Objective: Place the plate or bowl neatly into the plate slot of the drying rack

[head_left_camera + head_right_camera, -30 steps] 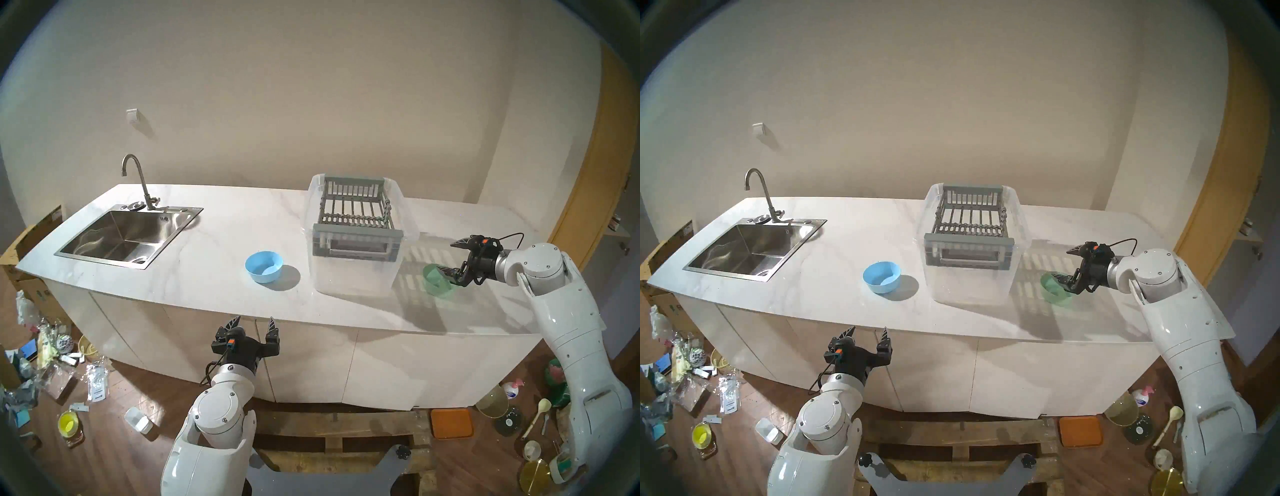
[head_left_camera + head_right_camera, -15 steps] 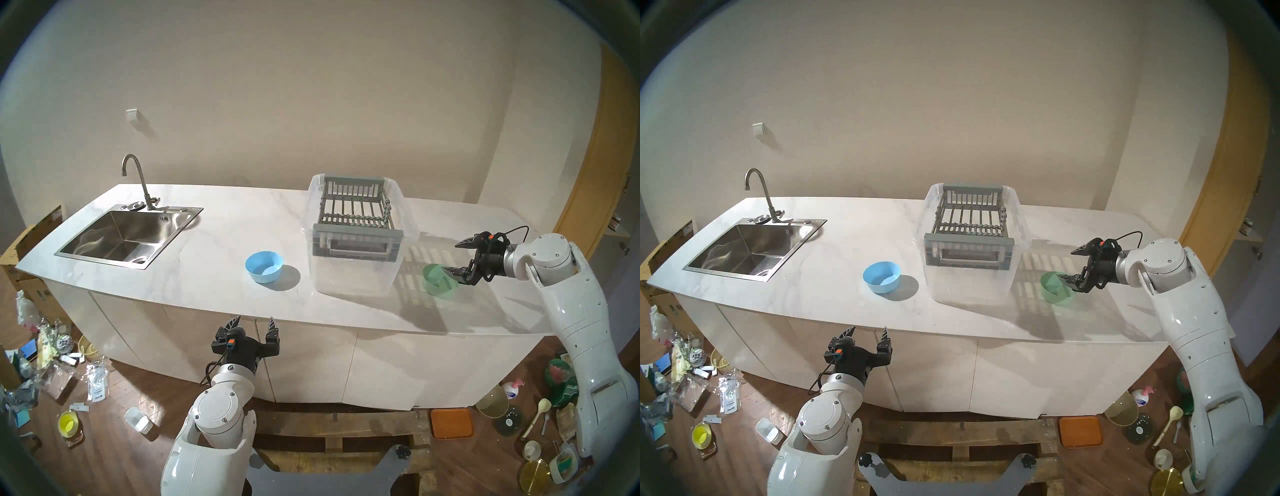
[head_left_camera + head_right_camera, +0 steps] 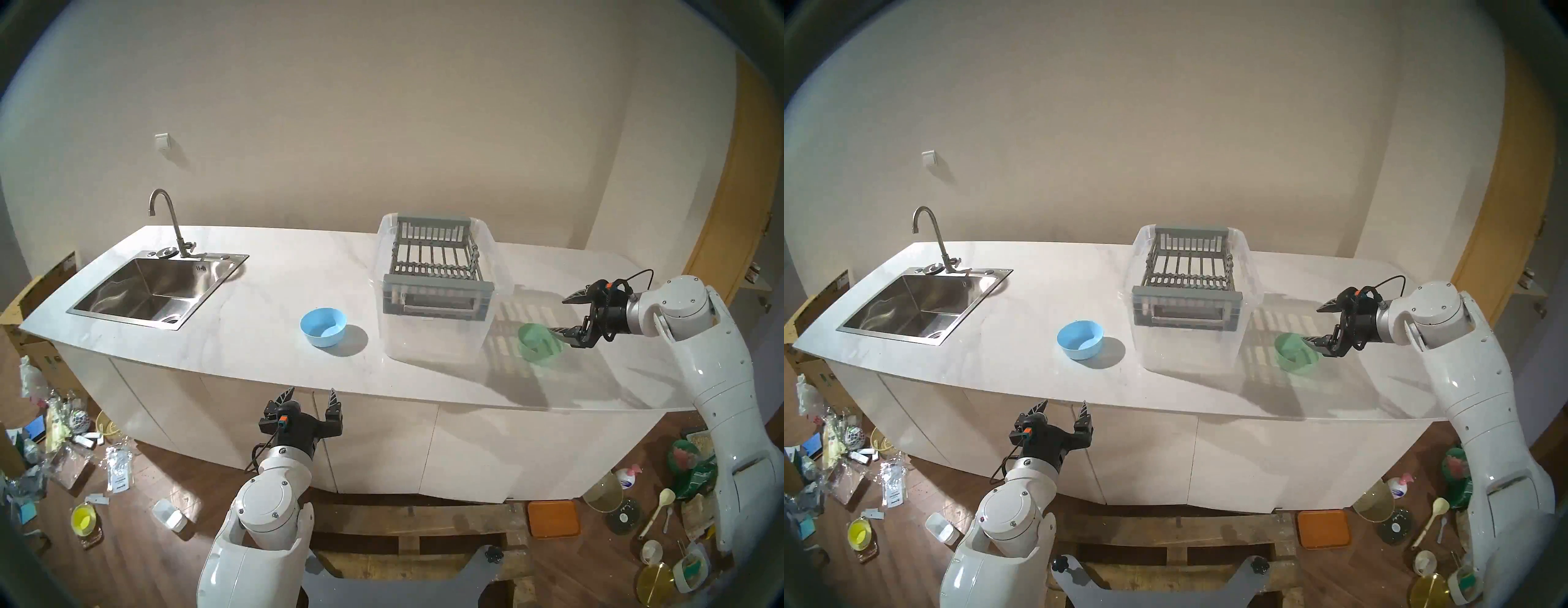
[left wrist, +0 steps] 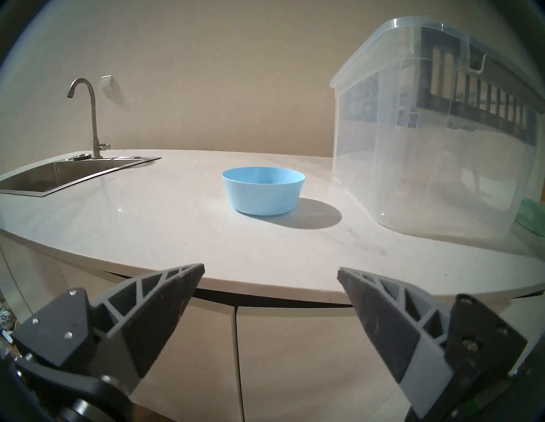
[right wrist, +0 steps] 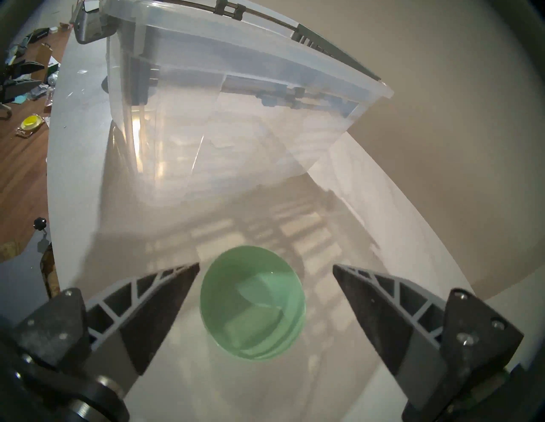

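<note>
The green bowl (image 5: pixel 252 303) sits upright on the table (image 3: pixel 254 339), just right of the clear plastic tub (image 3: pixel 437 335). It looks like smooth, slightly translucent plastic, round with a low wall. Nothing has reached the drying rack (image 3: pixel 437 263) yet: its grey bars are bare. It is a rectangular grey plastic frame with beaded side rods and solid end panels, perched across the tub's rim. So the task is at its start, with grasping, lifting and slotting all left, by my reading.

The right end effector (image 5: pixel 265 271) hangs over the green bowl, its jaws spread wide and holding nothing. A second, light blue bowl (image 4: pixel 263 190), matte and thicker-walled, stands left of the tub.

The left end effector (image 4: pixel 270 272) hangs off the table's near edge, wide apart and empty. The table is glossy, white and marble-patterned.
</note>
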`<act>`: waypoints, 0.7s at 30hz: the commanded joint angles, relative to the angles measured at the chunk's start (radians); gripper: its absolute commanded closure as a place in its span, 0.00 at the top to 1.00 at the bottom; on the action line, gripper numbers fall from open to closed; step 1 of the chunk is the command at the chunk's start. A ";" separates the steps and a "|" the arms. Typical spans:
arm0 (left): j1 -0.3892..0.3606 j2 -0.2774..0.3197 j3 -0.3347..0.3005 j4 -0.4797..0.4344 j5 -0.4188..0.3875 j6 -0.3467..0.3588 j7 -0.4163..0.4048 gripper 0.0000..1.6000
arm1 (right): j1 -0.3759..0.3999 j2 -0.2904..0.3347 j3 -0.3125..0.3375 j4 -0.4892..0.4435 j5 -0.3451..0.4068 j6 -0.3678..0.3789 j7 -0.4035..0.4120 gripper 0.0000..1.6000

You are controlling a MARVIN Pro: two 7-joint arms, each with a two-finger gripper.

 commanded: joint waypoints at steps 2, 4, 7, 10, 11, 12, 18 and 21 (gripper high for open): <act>-0.005 0.000 0.002 -0.026 -0.003 -0.005 -0.004 1.00 | 0.001 0.009 0.008 0.016 -0.010 -0.003 -0.010 1.00; -0.005 0.000 0.002 -0.026 -0.003 -0.005 -0.004 1.00 | -0.004 0.008 0.009 0.015 -0.009 -0.002 -0.010 1.00; -0.005 0.000 0.002 -0.026 -0.003 -0.005 -0.004 1.00 | -0.021 0.004 0.014 0.004 -0.002 0.007 -0.006 1.00; -0.005 0.000 0.002 -0.026 -0.003 -0.005 -0.004 1.00 | -0.027 -0.003 0.013 0.000 -0.001 0.013 -0.007 1.00; -0.005 0.000 0.002 -0.026 -0.003 -0.005 -0.004 1.00 | -0.029 -0.005 0.011 -0.002 -0.002 0.013 -0.008 1.00; -0.005 0.000 0.002 -0.026 -0.003 -0.005 -0.004 1.00 | -0.029 -0.007 0.010 -0.002 -0.001 0.014 -0.007 1.00; -0.005 0.000 0.002 -0.026 -0.003 -0.005 -0.004 1.00 | -0.037 -0.017 -0.002 -0.022 0.002 0.015 0.002 1.00; -0.005 0.000 0.002 -0.026 -0.003 -0.005 -0.004 1.00 | -0.043 -0.022 -0.009 -0.039 0.004 0.021 0.010 1.00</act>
